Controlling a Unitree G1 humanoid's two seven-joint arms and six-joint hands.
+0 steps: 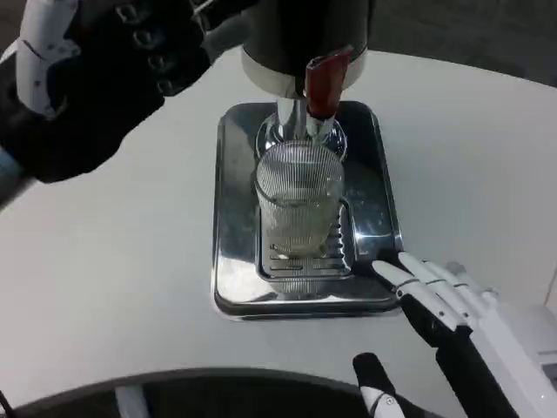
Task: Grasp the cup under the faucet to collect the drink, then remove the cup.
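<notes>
Item 1, worktop [104, 287]: white, round-edged. Its far rim is seen at upper right against grey flooring, its near rim curving along the bottom of the head view. Bare white surface is seen to the left of the tray and to its right.

Item 2, drip tray [228, 261]: polished metal, rectangular with rounded corners, set at the middle of the worktop. A slotted grate [300, 261] is sunk into its near half.

Item 3, dispenser [296, 35]: dark body with a silver band, standing at the far end of the tray. A red tap handle [324, 83] and a chrome faucet [300, 122] are carried at its front.

Item 4, cup [298, 196]: clear ribbed glass, upright on the grate, directly beneath the faucet. Whether it holds liquid cannot be told.

Item 5, left hand [96, 78]: raised at upper left, close to the camera, its dark palm side shown. It is placed beside the dispenser body, well apart from the cup. Nothing is seen held in the fingers, and how far they are closed cannot be told.

Item 6, right hand [435, 305]: at lower right. Its fingers [409, 279] are extended and spread, with tips near the tray's near right corner; contact cannot be told. The cup is to their upper left, apart from them. Nothing is held.
</notes>
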